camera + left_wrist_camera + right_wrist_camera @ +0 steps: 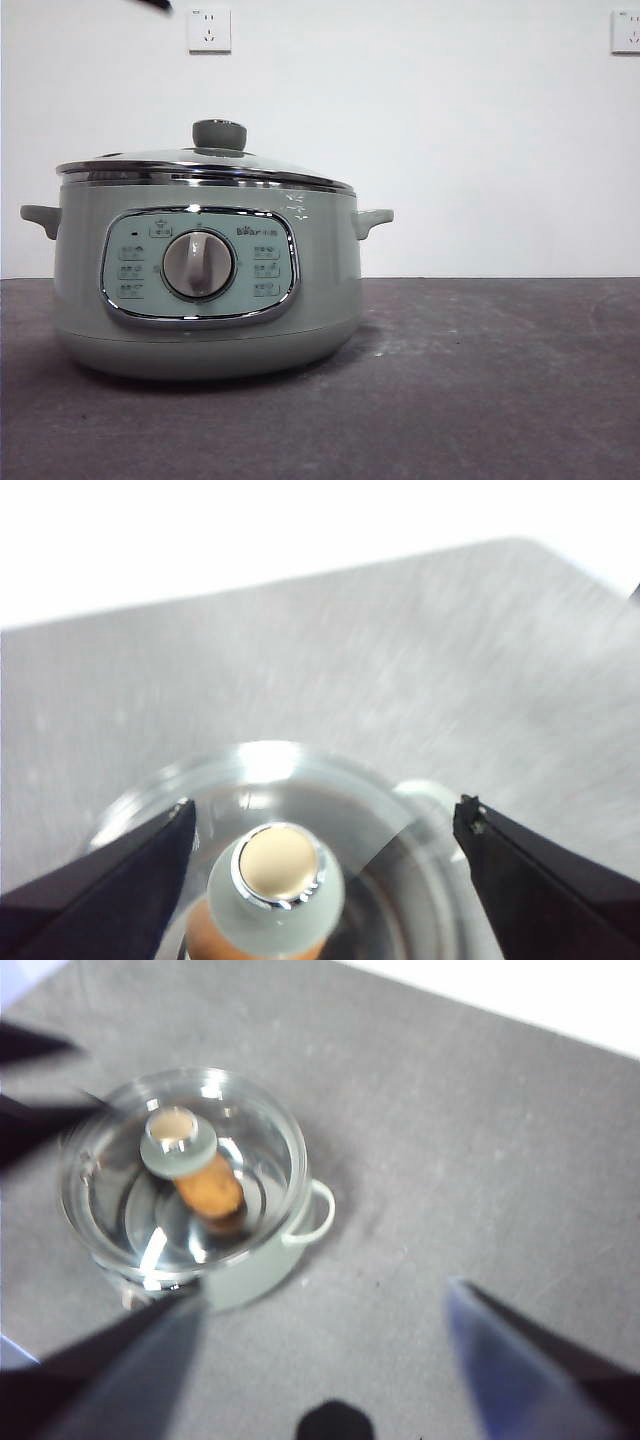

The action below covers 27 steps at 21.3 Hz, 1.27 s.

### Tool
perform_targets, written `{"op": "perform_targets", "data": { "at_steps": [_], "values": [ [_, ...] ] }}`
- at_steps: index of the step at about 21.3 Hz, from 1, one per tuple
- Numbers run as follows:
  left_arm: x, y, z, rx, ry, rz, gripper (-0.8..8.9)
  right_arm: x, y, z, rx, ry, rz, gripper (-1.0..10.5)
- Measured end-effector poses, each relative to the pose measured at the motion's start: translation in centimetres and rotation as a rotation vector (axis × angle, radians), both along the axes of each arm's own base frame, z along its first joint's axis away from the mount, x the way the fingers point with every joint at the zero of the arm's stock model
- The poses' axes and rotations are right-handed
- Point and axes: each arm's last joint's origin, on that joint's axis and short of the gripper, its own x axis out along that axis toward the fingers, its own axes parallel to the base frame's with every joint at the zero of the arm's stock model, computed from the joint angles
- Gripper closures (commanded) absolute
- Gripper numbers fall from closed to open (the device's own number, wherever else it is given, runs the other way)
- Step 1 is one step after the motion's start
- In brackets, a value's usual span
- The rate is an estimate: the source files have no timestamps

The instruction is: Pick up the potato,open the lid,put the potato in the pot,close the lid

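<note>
The sage-green pot (200, 330) stands on the table with the glass lid (200, 160) closed on it. The potato (210, 1192) lies inside the pot and shows through the glass; it also shows in the left wrist view (205, 935). My left gripper (325, 825) is open and empty above the lid (270, 770), its jaws to either side of the knob (277, 875) and clear of it. My right gripper (325, 1290) is open and empty, high above the table beside the pot (245, 1280). In the front view the potato is hidden by the pot's wall.
The dark grey table (480, 380) stretches to the right of the pot. A white wall with two sockets (209, 29) stands behind. A black arm tip (152, 3) shows at the top left edge. The pot's side handle (315, 1215) sticks out.
</note>
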Motion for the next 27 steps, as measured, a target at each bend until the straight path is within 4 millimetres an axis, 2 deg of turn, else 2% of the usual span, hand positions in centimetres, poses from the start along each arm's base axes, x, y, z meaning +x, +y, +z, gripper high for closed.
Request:
{"op": "perform_targets", "data": {
  "at_steps": [1, 2, 3, 6, 8, 10, 14, 18, 21, 27],
  "values": [
    [-1.2, 0.7, 0.8, -0.015, -0.025, -0.009, 5.74, 0.1, 0.1, -0.5, 0.005, -0.009, -0.003, 9.0],
    [-2.3, 1.3, 1.4, -0.018, -0.045, -0.019, 7.84, 0.3, 0.2, -1.0, 0.009, -0.031, -0.018, 9.5],
    [-3.4, 2.0, 1.9, -0.010, -0.064, -0.029, 8.14, 0.4, 0.1, -1.7, 0.010, -0.057, -0.039, 9.6],
    [-5.1, 3.5, 1.8, 0.083, -0.049, 0.014, 8.22, 0.4, -0.1, -4.3, 0.024, -0.136, -0.101, 9.6],
    [-5.3, 3.9, 1.3, 0.159, -0.026, 0.060, 8.22, 0.3, -0.2, -6.2, 0.062, -0.181, -0.107, 9.6],
    [-5.3, 3.8, 0.5, 0.165, -0.041, 0.055, 8.22, 0.0, -0.5, -8.7, 0.099, -0.220, -0.109, 9.6],
    [-6.5, 4.3, -3.1, 0.120, -0.093, 0.039, 8.22, -1.1, -1.4, -14.1, 0.171, -0.297, -0.113, 9.6],
    [-7.6, 4.9, -6.6, 0.110, -0.082, 0.028, 8.22, -2.0, -2.1, -17.7, 0.197, -0.320, -0.115, 9.5],
    [-8.3, 5.2, -8.1, 0.106, -0.055, 0.016, 8.16, -2.3, -2.4, -19.3, 0.177, -0.276, -0.126, 9.5],
    [-8.4, 5.2, -8.0, 0.065, -0.032, 0.034, 8.16, -2.2, -2.4, -19.3, 0.199, -0.267, -0.162, 9.5]
  ]
}}
